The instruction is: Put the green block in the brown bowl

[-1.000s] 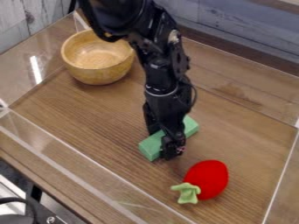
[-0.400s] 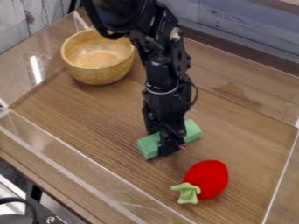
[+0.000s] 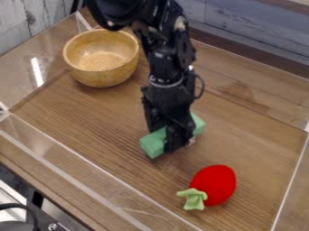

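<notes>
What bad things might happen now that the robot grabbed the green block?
The pincer is shut on the green block near its middle, but the block sticks out both sides, so it might twist or slip out on the way. The brown bowl sits far off at the back left, a long carry. The bar looks about as long as the bowl is wide, so it may catch on the rim.
</notes>
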Tool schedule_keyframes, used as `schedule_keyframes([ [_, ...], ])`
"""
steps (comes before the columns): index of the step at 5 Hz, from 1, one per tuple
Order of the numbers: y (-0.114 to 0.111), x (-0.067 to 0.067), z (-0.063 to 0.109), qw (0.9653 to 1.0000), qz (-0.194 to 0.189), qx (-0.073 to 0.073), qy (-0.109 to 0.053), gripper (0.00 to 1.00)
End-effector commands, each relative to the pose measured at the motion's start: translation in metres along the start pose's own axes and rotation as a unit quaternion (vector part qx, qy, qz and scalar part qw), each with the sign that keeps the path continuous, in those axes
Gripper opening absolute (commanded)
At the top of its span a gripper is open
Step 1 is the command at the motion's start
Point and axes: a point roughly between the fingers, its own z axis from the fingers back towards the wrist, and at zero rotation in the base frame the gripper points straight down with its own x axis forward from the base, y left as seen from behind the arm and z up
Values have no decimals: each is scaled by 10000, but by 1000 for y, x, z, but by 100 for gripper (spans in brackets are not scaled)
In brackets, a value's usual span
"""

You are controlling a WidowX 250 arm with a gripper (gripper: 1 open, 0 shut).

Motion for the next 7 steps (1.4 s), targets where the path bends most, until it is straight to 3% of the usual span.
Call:
schedule_keyframes([
  [1,13,20,34,9971,511,241,-506,0],
  [2,23,39,57,9917,944,320,-814,0],
  [3,17,38,37,9931,833,323,-766,0],
  [5,10,50,3,9946,703,285,-706,0],
  [6,7,53,-11,9948,675,322,-688,0],
  [7,4,62,-13,9947,679,347,-683,0],
])
